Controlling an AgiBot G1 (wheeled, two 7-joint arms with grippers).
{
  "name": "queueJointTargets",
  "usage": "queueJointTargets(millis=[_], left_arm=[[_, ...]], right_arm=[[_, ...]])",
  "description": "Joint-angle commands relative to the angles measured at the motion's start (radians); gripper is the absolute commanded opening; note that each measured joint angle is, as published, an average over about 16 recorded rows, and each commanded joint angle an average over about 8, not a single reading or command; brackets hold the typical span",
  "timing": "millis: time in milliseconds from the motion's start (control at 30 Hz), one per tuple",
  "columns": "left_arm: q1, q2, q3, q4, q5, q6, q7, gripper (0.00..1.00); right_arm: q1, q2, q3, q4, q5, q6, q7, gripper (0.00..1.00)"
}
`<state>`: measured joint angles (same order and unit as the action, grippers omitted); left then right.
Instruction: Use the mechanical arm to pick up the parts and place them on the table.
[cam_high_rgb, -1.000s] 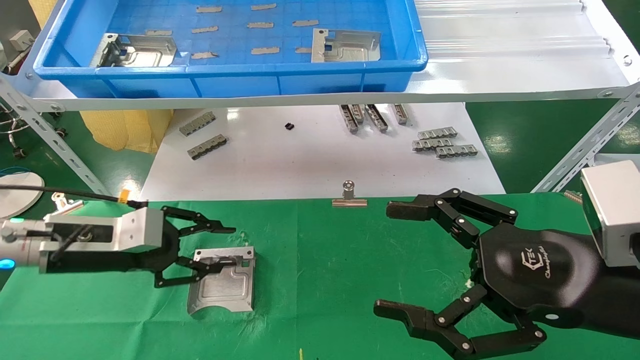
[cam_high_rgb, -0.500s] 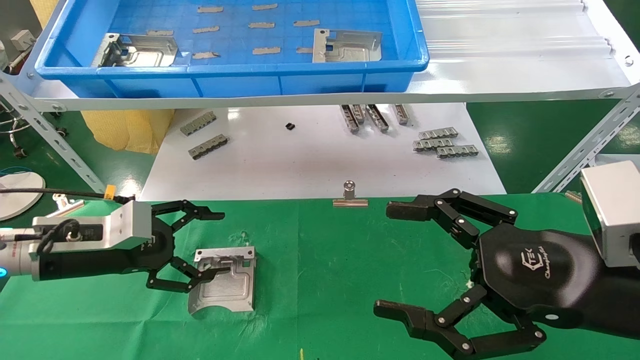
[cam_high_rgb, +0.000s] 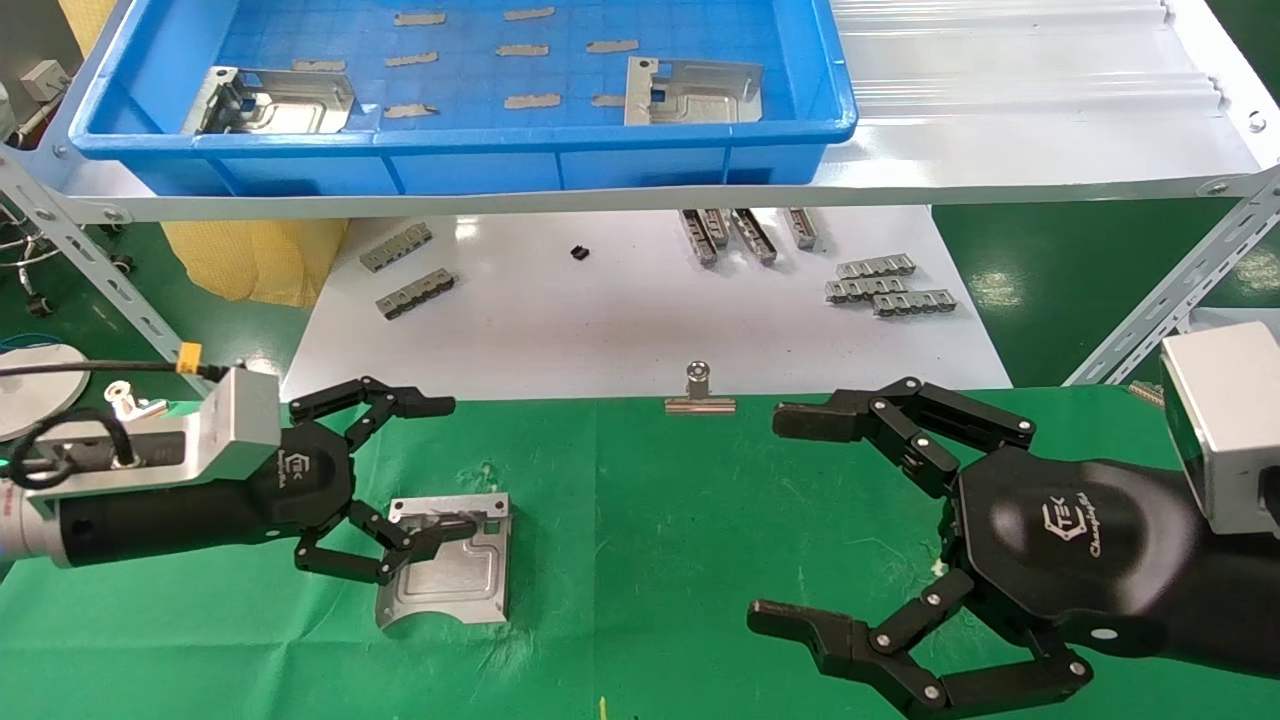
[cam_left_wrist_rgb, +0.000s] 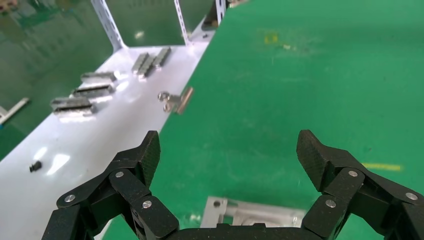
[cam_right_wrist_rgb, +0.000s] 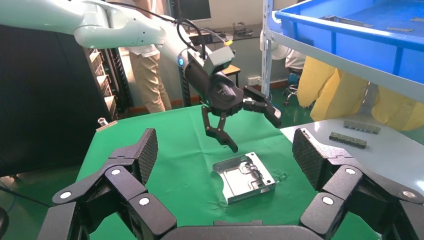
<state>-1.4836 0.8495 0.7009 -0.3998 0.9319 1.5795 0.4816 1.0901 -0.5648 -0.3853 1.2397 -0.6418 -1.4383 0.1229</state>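
- Since a second ago the left gripper (cam_high_rgb: 430, 470) has drawn back toward 9 o'clock and lifted off the plate, its fingers spreading wider; the plate itself has not shifted.
- Green table (cam_high_rgb: 640, 560) fills the near half of the head view, with a silver binder clip (cam_high_rgb: 699, 392) on its far edge at 12 o'clock.
- Blue tray (cam_high_rgb: 460, 140) sits on a raised shelf at 12 o'clock, holding two silver parts (cam_high_rgb: 690, 92) and thin grey slips.
- White board (cam_high_rgb: 620, 310) lies beyond the cloth, carrying small grey toothed strips (cam_high_rgb: 885, 290).
- Right gripper (cam_high_rgb: 790, 520) hangs parked over the cloth at 4 o'clock, fingers spread wide and holding nothing.
- Left gripper, at 8 o'clock, has its fingers wide apart and empty; the right wrist view shows its lower fingertip above the plate (cam_right_wrist_rgb: 244, 177), clear of it.
- One part (cam_high_rgb: 450, 575) lies flat on the green cloth at 7 o'clock, beneath the left gripper's lower finger.
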Motion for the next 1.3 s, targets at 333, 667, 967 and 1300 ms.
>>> queueJointTargets(millis=[333, 667, 967, 1300], left_arm=[[0.099, -0.058, -0.102, -0.214, -0.049, -0.020, -0.162, 1.00], [0.189, -0.110, -0.194, -0.408, -0.093, -0.039, -0.309, 1.00], [0.269, -0.157, -0.277, -0.582, -0.133, -0.055, -0.441, 1.00], [0.359, -0.209, -0.370, -0.776, -0.177, -0.074, -0.587, 1.00]], right_arm=[[0.000, 0.000, 0.000, 0.000, 0.000, 0.000, 0.000, 1.00], [0.000, 0.000, 0.000, 0.000, 0.000, 0.000, 0.000, 1.00], [0.000, 0.000, 0.000, 0.000, 0.000, 0.000, 0.000, 1.00], [0.000, 0.000, 0.000, 0.000, 0.000, 0.000, 0.000, 1.00]])
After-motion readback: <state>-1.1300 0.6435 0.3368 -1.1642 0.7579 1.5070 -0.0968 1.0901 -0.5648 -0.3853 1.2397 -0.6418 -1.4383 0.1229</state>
